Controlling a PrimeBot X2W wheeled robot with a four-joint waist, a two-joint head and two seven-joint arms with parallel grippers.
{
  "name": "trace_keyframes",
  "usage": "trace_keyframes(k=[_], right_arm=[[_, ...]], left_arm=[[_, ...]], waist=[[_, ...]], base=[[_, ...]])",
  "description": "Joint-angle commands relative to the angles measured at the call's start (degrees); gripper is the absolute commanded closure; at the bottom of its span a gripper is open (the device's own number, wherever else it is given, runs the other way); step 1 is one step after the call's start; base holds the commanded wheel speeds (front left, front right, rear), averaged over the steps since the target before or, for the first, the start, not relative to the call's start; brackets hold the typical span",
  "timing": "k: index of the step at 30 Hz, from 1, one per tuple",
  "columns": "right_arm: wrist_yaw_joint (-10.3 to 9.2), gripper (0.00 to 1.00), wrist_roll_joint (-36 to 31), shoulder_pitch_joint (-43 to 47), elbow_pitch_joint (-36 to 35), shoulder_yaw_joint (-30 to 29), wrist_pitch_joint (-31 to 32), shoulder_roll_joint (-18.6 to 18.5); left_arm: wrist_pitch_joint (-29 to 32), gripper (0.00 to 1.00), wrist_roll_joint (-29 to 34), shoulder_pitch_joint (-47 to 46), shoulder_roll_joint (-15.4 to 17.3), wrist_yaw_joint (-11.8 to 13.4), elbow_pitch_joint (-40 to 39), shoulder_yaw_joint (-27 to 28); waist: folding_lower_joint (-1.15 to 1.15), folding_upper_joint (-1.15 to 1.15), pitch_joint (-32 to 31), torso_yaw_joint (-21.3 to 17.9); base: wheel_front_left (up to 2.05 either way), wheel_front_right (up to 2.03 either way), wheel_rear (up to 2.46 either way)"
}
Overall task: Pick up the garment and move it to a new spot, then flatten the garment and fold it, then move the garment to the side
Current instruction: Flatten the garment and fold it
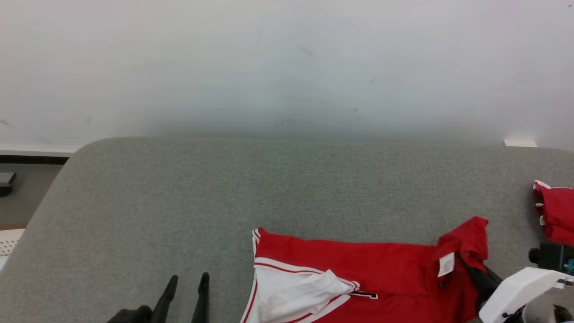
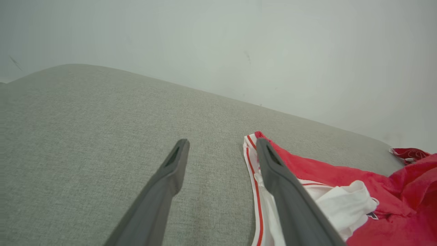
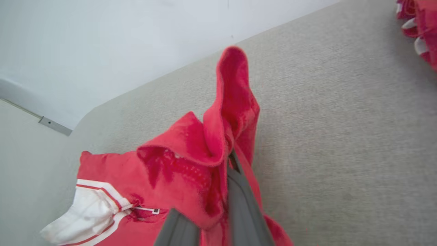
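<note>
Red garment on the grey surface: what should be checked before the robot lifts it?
1. Right gripper shut on red garment: ok.
2. Left gripper open, holding nothing: ok.
3. Grey surface has room for a new spot: ok.
4. Other red cloth lies apart from the garment: ok.
5. How many layers are pinched: cannot tell.

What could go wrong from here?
The right hand pinches only a bunched corner of the garment; it could slip out on lifting.
The left hand is open near its other edge, so a one-sided lift may drag and crumple it.
The second garment at the right edge could snag.
</note>
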Motion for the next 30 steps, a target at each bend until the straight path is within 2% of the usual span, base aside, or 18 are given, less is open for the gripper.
trace_keyframes(k=[1, 5, 11, 16, 21, 27, 28, 29, 30], right_arm=[[-0.14, 1.0, 1.94, 1.71, -4.51, 0.88, 1.51, 1.95], [-0.13, 1.0, 5.6, 3.26, -11.11, 3.24, 4.69, 6.67], [-0.13, 1.0, 9.1, 3.1, -12.74, 6.33, 5.93, 10.77], [-0.13, 1.0, 12.74, 0.36, -8.74, 10.38, 4.49, 12.01], [-0.11, 1.0, 20.45, -3.34, -2.02, 15.92, -0.31, 12.08], [-0.09, 1.0, 30.13, -8.42, 5.11, 23.57, -6.01, 12.05], [-0.09, 0.88, 31.44, -9.25, 6.27, 24.9, -6.85, 12.05], [-0.09, 0.62, 32.77, -9.97, 7.47, 26.06, -7.58, 12.03], [-0.08, 0.16, 33.8, -10.84, 8.68, 27.36, -8.27, 12.03]], left_arm=[[-0.07, 0.0, 0.6, -0.03, 0.17, -0.09, 0.12, 0.52], [-0.07, 0.0, 0.85, -0.38, 0.18, -0.31, 0.47, 0.66], [-0.07, 0.0, 0.9, -1.17, 0.01, -0.45, 0.97, 0.29], [-0.07, 0.0, 0.72, -1.86, -0.12, -0.53, 1.67, -0.24], [-0.06, 0.0, 0.6, -2.12, -0.21, -0.69, 2.7, -0.81], [-0.07, 0.0, 0.92, -2.71, 0.2, -0.8, 3.02, -0.46], [-0.07, 0.0, 0.94, -2.75, 0.22, -0.84, 3.11, -0.44], [-0.07, 0.0, 0.95, -2.8, 0.26, -0.87, 3.24, -0.44], [-0.06, 0.0, 0.94, -2.88, 0.28, -0.87, 3.35, -0.38]], waist=[[0.0, 0.0, 0.12, 0.42], [0.0, 0.0, 0.54, 1.56], [0.0, 0.0, 1.08, 4.18], [0.0, 0.0, 1.38, 7.59], [0.0, 0.0, 0.91, 10.95], [0.0, 0.0, 0.84, 12.89], [0.0, 0.0, 0.82, 13.04], [0.0, 0.0, 0.81, 13.15], [0.0, 0.0, 0.81, 13.2]], base=[[0.0, 0.0, 0.0], [0.0, 0.0, 0.0], [0.0, 0.0, 0.0], [0.0, 0.0, 0.0], [0.0, 0.0, 0.0], [0.0, 0.0, 0.0], [0.0, 0.0, 0.0], [0.0, 0.0, 0.0], [0.0, 0.0, 0.0]])
